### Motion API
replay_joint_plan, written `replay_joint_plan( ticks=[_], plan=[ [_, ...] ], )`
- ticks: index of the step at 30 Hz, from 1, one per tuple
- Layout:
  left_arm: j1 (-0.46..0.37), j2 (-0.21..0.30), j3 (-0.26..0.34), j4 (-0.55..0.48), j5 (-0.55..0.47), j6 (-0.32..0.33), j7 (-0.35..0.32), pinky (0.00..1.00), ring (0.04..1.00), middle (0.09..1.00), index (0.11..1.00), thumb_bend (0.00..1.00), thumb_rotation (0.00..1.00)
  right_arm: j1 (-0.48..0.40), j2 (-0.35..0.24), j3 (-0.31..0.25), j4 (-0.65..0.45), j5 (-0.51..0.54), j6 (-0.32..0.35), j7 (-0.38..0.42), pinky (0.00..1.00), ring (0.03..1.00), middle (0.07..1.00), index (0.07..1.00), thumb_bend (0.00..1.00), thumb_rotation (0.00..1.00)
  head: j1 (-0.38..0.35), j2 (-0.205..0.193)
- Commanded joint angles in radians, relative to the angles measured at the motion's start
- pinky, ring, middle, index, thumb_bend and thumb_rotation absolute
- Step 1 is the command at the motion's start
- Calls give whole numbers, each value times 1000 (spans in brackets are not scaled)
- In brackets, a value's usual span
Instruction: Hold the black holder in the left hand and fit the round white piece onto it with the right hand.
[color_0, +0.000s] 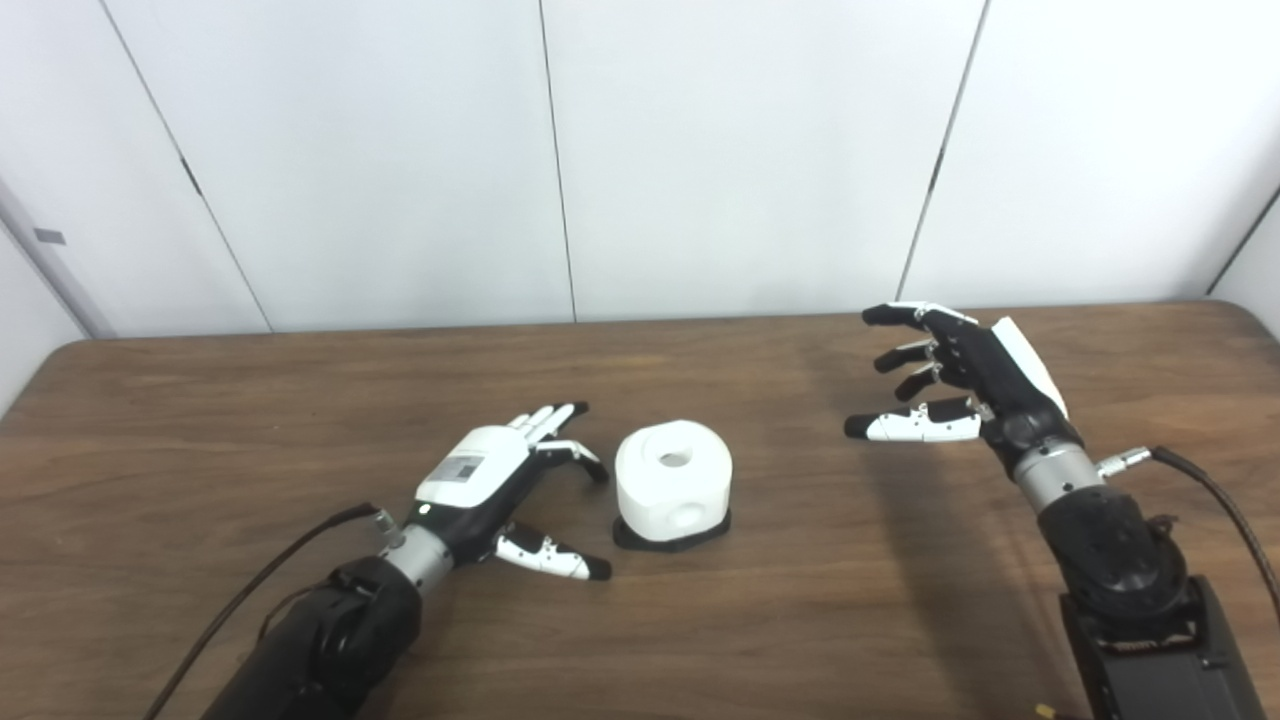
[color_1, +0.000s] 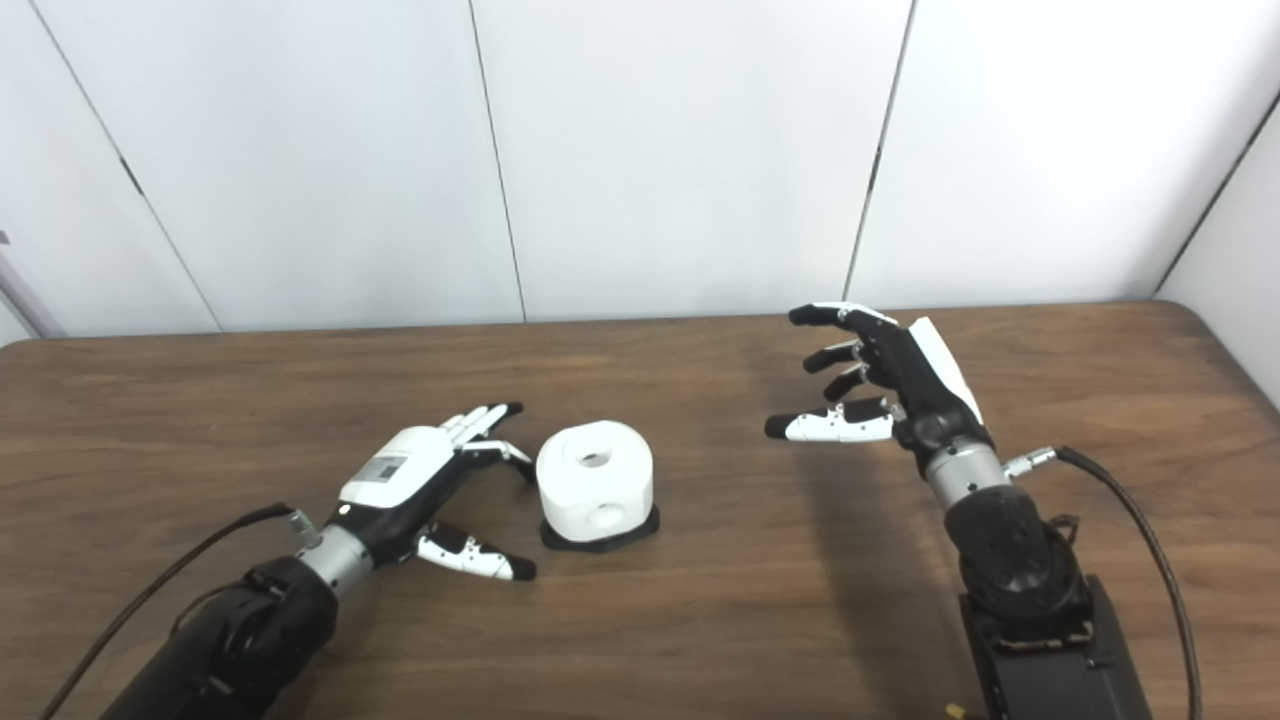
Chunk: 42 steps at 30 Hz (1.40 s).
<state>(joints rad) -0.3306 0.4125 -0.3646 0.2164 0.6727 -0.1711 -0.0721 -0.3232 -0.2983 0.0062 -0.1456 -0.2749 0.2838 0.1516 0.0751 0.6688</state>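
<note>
Brown wood grain runs side to side across the counter (color_0: 900, 620), a dark surface with rounded far corners that fills the lower half of both views. Behind it stand plain white wall panels (color_0: 750, 150), split by thin dark seams, some upright and some slanted.

Near the middle of the counter sits the round white piece (color_0: 672, 475), a stubby cylinder with a hole in its top and another in its side. It rests on the black holder (color_0: 670, 535), of which only a thin dark rim shows beneath it, flat on the wood.

My left hand (color_0: 495, 480) lies low over the counter just left of the white piece, palm down, white back facing up. Its fingers (color_0: 548, 418) are stretched out and spread, grasping nothing; the thumb points toward the holder's base and stops just short of it. The fingertips do not brush the white piece.

My right hand (color_1: 880, 380) is raised above the counter, well apart from the white piece on its right side. Its fingers (color_1: 830, 318) are loosely curled and released, pointing left, empty, thumb extended below them.

Black cables (color_0: 1220, 500) trail from both wrists across the wood toward the near edge.
</note>
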Motion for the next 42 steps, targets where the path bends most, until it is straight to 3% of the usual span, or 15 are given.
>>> replay_joint_plan(
  ticks=[1,4,8,11,13,17,19,22,30,34,37,42],
  plan=[
    [31,34,63,27,-32,58,5,923,1000,984,904,923,211,-36,-14,-9,-11,12,-52,-16,481,644,819,736,753,0,1,0],
    [59,-36,161,20,-200,26,28,769,907,898,848,769,39,-34,-7,-9,-3,16,-65,-20,478,637,810,729,745,0,1,-1],
    [85,-154,276,-5,-405,8,53,616,768,810,790,615,1,-25,2,-4,5,11,-80,-32,524,628,748,717,734,6,-2,-1],
    [88,-212,331,-31,-539,-12,41,615,745,781,774,564,0,-17,11,-5,6,9,-88,-45,557,622,712,705,723,17,-1,-2],
    [86,-239,355,-48,-607,-25,35,616,725,769,768,558,27,-11,18,-7,9,11,-104,-56,542,609,701,696,709,19,-1,-2],
    [74,-275,384,-92,-694,-39,18,599,700,755,768,639,231,4,49,-19,16,27,-135,-82,491,581,686,681,664,9,-2,-6],
    [69,-279,387,-106,-717,-43,4,594,700,753,771,675,263,12,60,-21,18,29,-147,-91,482,585,684,676,646,32,-5,-6],
    [65,-283,388,-113,-733,-43,-5,596,702,748,753,668,160,24,75,-21,13,30,-146,-101,485,591,684,674,619,75,-17,-8],
    [66,-284,392,-104,-712,-64,3,600,690,737,752,664,132,43,123,-37,28,60,-169,-140,516,632,700,666,606,111,-21,-17],
    [70,-285,393,-101,-722,-69,-4,601,696,742,748,675,131,57,147,-38,43,68,-182,-159,538,654,705,673,595,130,-36,-39],
    [73,-278,389,-109,-714,-64,-9,597,724,769,763,689,64,66,171,-42,35,77,-158,-173,586,686,717,681,613,174,-40,-45],
    [79,-275,387,-111,-693,-61,-5,600,724,779,771,738,58,68,182,-39,32,71,-167,-184,562,669,716,692,616,195,-44,-73]
  ],
)
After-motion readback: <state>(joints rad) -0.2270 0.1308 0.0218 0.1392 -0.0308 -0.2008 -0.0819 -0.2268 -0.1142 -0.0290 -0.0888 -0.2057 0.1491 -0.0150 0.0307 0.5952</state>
